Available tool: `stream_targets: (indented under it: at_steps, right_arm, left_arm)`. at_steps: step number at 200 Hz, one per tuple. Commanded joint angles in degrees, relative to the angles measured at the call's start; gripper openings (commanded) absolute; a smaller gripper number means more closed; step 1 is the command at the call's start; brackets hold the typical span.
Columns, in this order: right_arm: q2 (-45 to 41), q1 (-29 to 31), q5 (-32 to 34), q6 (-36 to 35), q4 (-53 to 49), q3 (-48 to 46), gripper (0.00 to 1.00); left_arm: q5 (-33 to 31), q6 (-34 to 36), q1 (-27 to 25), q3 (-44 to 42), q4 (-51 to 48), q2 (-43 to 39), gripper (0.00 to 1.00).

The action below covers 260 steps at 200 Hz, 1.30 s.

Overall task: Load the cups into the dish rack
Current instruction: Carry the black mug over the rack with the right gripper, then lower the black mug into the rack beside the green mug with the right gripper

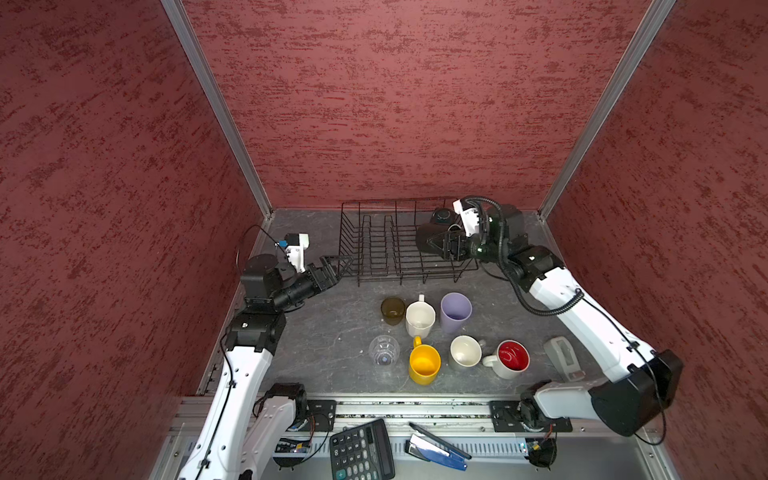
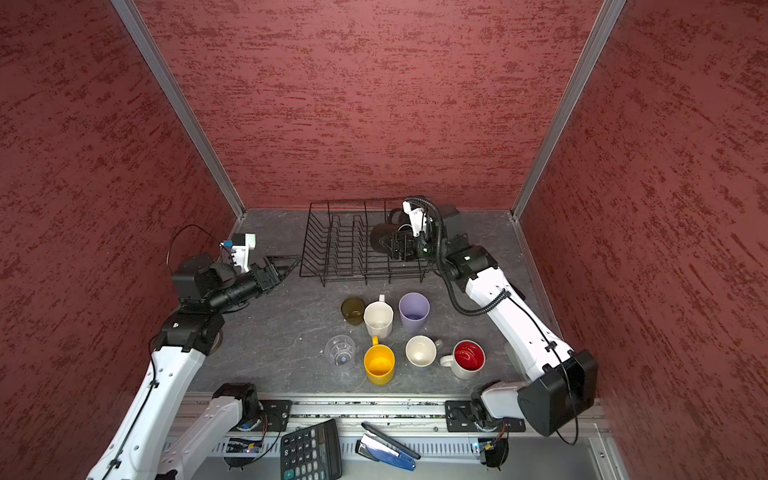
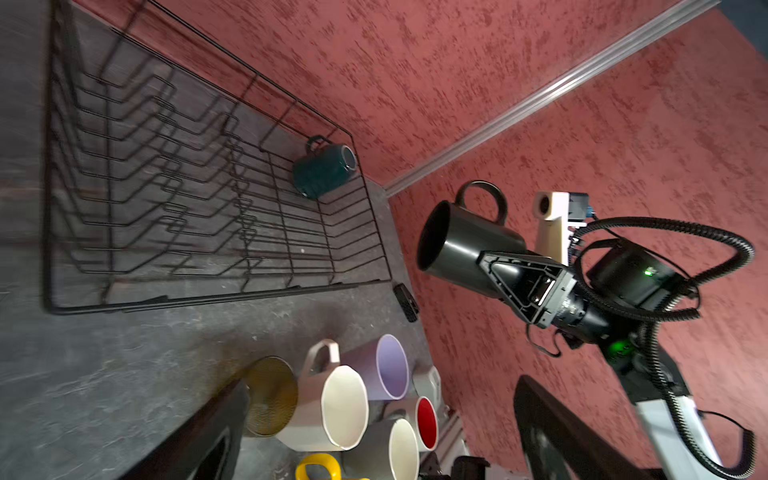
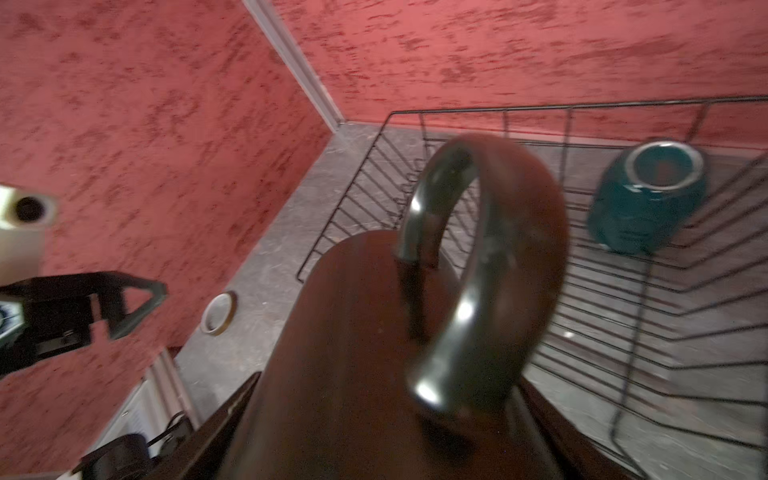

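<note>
The black wire dish rack (image 1: 374,203) (image 3: 199,299) stands at the back of the table. A teal mug (image 1: 441,216) (image 3: 324,170) (image 4: 648,203) sits in its far right corner. My right gripper (image 1: 434,243) (image 2: 388,241) is shut on a black mug (image 1: 426,237) (image 3: 461,245) (image 4: 353,353), held on its side above the rack's right part. My left gripper (image 1: 338,266) (image 2: 286,264) hovers open and empty at the rack's left end. In front of the rack stand an olive glass (image 1: 392,309), white mug (image 1: 420,318), lavender tumbler (image 1: 455,311), clear glass (image 1: 384,350), yellow mug (image 1: 424,363), grey mug (image 1: 465,352) and red-inside mug (image 1: 511,358).
A grey device (image 1: 563,357) lies right of the cups, under the right arm. A tape roll (image 4: 218,313) lies near the left wall. A calculator (image 1: 361,451) and a stapler (image 1: 436,451) rest on the front ledge. Red walls close in three sides.
</note>
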Motion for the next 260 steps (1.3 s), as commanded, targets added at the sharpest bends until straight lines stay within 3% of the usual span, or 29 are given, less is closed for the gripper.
stream_targets:
  at_steps: [1,42,103,158,260]
  right_arm:
    - [2.82,-0.65,9.92,-4.66,-5.52,4.61,0.0]
    - [9.12,-1.42,15.72,-6.46,-6.12,7.48,0.0]
    - [16.39,-2.71,20.59,-9.13,-8.41,12.72,0.0]
    - [23.6,-3.35,22.97,-11.53,-11.19,17.99,0.0]
    - [35.73,-4.91,26.3,-11.35,-18.49,28.69,0.0]
  left_arm:
    - [-7.89,6.59,1.18,0.93,-8.29,-2.6,1.0]
    - [-12.93,8.31,3.06,-0.06,-10.72,-7.28,1.0]
    - [-13.97,8.54,4.79,-3.87,-6.85,-16.21,1.0]
    - [-13.06,12.61,4.89,-0.74,-14.72,-12.27,1.0]
    - [-11.47,12.53,4.89,-1.82,-15.38,-13.38,1.0]
